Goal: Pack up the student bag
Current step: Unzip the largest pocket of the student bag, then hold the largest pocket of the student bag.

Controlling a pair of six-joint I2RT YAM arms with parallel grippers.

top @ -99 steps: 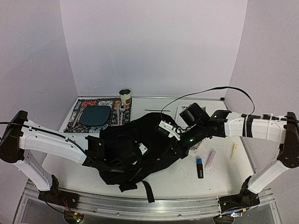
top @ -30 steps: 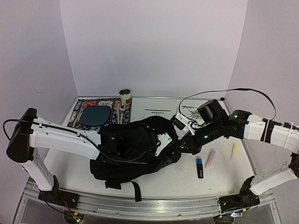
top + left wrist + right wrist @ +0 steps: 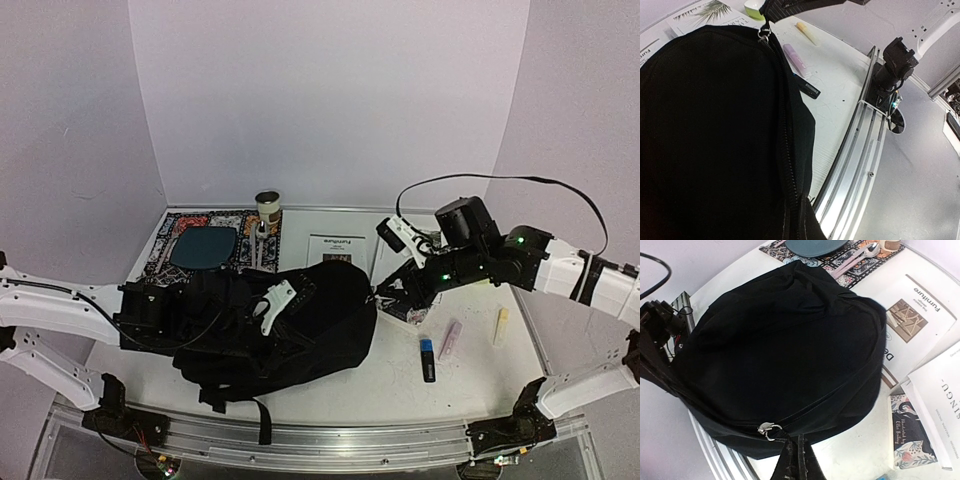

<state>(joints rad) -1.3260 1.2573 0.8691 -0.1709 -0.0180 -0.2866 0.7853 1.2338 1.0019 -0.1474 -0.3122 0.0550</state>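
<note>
The student bag (image 3: 280,325), a big floppy black backpack, lies left of the table's middle and fills the left wrist view (image 3: 710,130). My left gripper (image 3: 192,314) is sunk into its left side. Its fingers are hidden, and bag fabric bunches along the zipper (image 3: 785,150) right at the jaws. My right gripper (image 3: 798,457) is shut on the dark tab hanging from the silver zipper pull (image 3: 767,430) at the bag's right edge. In the top view that gripper (image 3: 384,293) sits just off the bag's right side.
A teal plate (image 3: 205,246) on a patterned mat (image 3: 165,262) and a can (image 3: 267,210) stand at the back left. A Furniture sheet (image 3: 335,245) and a floral book (image 3: 405,311) lie by the bag. A dark marker (image 3: 427,359), pink tube (image 3: 450,340) and yellow stick (image 3: 501,325) lie right.
The bag has slid left along with my left arm, whose gripper has gone from half open to shut. My right gripper stays shut at the bag's right edge.
</note>
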